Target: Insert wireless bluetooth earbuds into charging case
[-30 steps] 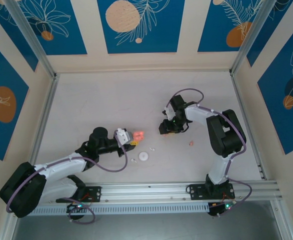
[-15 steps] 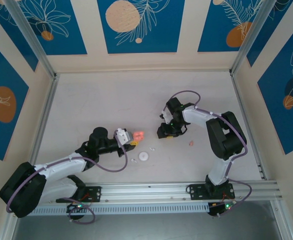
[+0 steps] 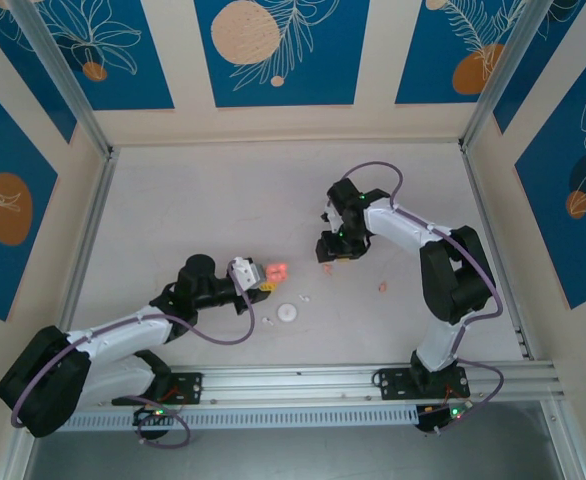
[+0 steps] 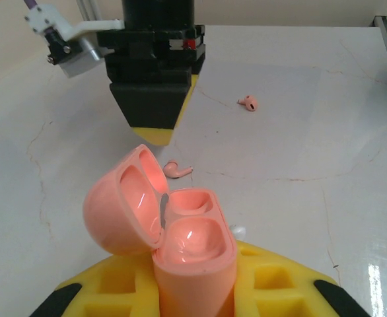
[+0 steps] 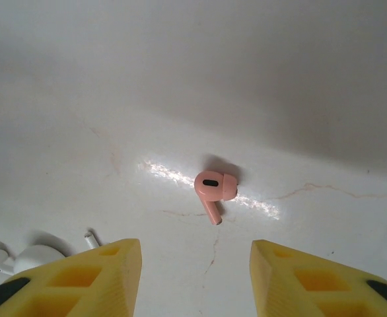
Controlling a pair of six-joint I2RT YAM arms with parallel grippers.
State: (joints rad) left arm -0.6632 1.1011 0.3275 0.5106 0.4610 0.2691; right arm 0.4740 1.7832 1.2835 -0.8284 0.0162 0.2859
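Right wrist: earbud [image 5: 214, 188] ahead of open, empty R hand [image 5: 195, 249]; L hand [image 4: 193, 290] grips case [image 4: 183, 231].

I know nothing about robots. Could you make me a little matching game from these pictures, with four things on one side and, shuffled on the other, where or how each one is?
Things:
1. salmon-pink plastic charging case
2. small pink stemmed earbud nearest that case
3. round white plastic case
4. right pincer

Places or states:
A. open, poised above the white table
B. lying on the table beside the left pincer, not held
C. held in the left pincer, lid swung open
D. lying on the table directly below the right pincer

Pairs: 1-C, 2-D, 3-B, 4-A
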